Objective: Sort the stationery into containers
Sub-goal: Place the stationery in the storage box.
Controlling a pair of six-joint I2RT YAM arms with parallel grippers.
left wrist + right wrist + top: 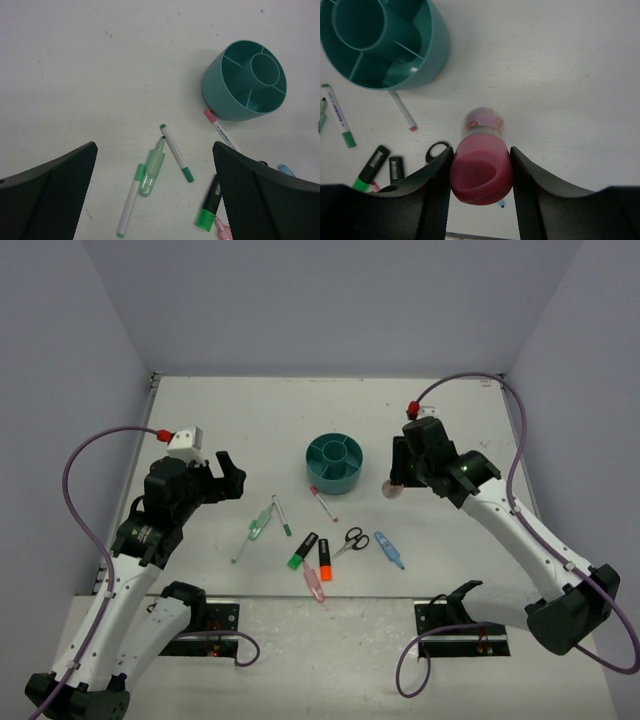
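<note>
within the right gripper (481, 161), the glue stick (482, 175) shows mostly its cap.

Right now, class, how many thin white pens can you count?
3: a short green-tipped pen, a longer green-tipped pen near it, a red-tipped pen beside the organizer. More may be hidden.

A matte white counter (300, 410) lies under the left pincer (225, 472) and the right pincer (397, 478), with a few faint dark specks ahead of the left one. Plain pale lavender-grey walls (330, 300) enclose it beyond and outward of each pincer. The light is even and the shadows are soft.
</note>
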